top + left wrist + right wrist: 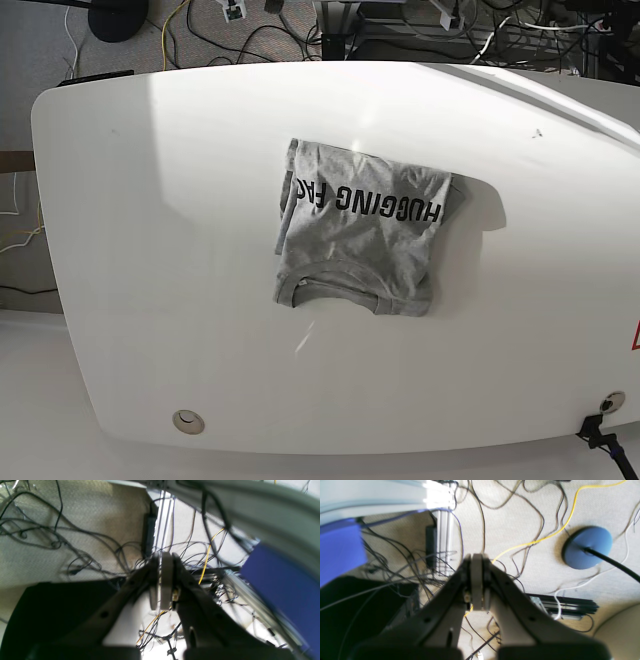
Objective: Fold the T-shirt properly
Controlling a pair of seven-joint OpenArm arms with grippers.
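The grey T-shirt (360,240) lies folded into a rough rectangle near the middle of the white table (180,230), black capitals facing up and the round neck toward the near edge. Neither arm appears in the base view. In the left wrist view, my left gripper (163,557) is shut with nothing between its fingers and hangs over the floor beside the table. In the right wrist view, my right gripper (477,557) is shut and empty too, also over the carpet. Neither wrist view shows the T-shirt.
Tangled cables (75,545) and a yellow cable (545,536) cover the carpet under both grippers. A blue round stand base (587,547) sits on the floor. Aluminium frame rails (443,530) and a blue panel (282,585) are close by.
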